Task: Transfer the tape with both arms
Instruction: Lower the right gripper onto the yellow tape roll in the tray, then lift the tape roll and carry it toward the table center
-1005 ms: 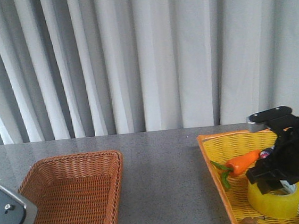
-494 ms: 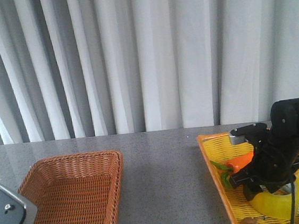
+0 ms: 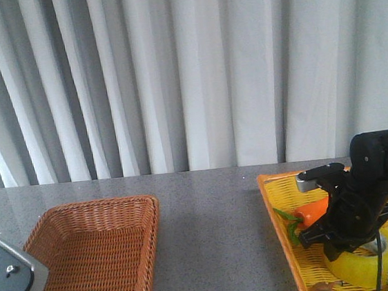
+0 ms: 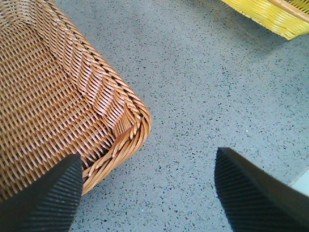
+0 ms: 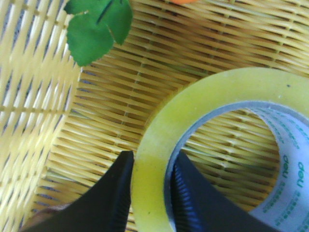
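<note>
- right tool (image 5: 147, 193) pinches the wall of the tape (image 5: 212, 96) (one finger inside the core), inside the yellow basket (image 3: 278, 209)
- left tool (image 4: 145, 193) spread wide over speckled grey tabletop (image 4: 203, 96)
- carrot (image 3: 314, 211) beside the tape, brown wicker basket (image 3: 87, 247) opposite, grey curtains (image 3: 172, 71) behind

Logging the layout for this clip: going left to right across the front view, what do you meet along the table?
Left arm's grey housing → brown wicker basket → bare grey tabletop → yellow basket's left rim → carrot → tape, with the right gripper on it.
</note>
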You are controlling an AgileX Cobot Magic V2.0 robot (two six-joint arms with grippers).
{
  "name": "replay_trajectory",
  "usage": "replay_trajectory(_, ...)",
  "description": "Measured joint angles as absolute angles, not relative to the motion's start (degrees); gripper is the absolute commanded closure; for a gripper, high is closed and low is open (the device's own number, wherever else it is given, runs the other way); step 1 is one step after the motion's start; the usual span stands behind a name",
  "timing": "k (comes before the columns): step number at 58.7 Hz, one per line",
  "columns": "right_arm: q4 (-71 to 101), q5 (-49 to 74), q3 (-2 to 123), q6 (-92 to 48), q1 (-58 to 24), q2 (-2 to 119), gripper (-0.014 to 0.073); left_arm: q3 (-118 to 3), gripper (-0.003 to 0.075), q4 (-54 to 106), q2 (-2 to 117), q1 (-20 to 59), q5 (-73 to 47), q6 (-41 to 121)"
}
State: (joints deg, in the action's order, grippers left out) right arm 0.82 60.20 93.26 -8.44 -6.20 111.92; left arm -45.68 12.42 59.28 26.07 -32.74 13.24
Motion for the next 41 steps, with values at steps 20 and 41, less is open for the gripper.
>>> replay_trajectory(20, 2.93, 66.57, 98.46, -11.95, -6.94, 104.09, 0.0421, -45.68, 0.0167, 12.42, 59.28, 26.07, -32.74, 13.24)
replay_trajectory(41, 5.14, 62.9, 106.42, -18.33, -24.15, 103.37, 0.0416, -45.68, 0.0167, 12.42, 59.28, 26.07, -32.74, 13.24)
